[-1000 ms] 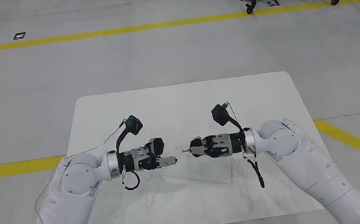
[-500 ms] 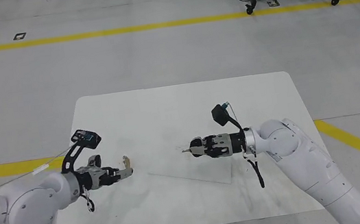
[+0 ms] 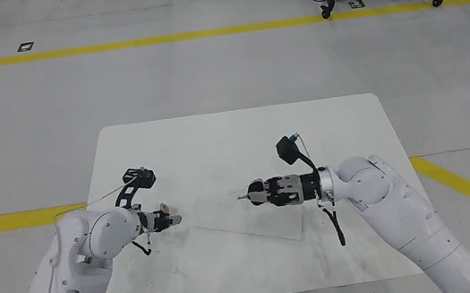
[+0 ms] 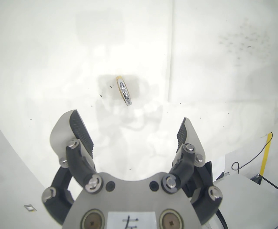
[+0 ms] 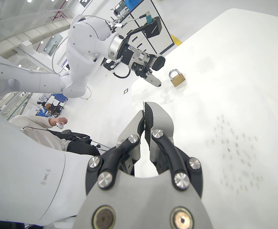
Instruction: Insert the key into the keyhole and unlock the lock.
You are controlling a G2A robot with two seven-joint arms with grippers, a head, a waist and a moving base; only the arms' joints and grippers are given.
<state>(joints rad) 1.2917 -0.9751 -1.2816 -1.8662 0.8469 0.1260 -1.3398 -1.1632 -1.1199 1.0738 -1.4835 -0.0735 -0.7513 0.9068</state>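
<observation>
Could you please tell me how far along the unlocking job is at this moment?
Done: the right gripper is shut on the thin metal key. In hand: the open left gripper hovers over the brass padlock with a silver shackle, which sits on the white table. Left: gripping the padlock, inserting the key and turning it; its shackle looks closed.

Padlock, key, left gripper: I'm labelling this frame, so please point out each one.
padlock (image 5: 178, 80), right wrist view, on its brass body.
key (image 5: 143, 106), right wrist view, on its exposed toothed edge.
left gripper (image 4: 130, 117), left wrist view, midway between its open fingertips.
</observation>
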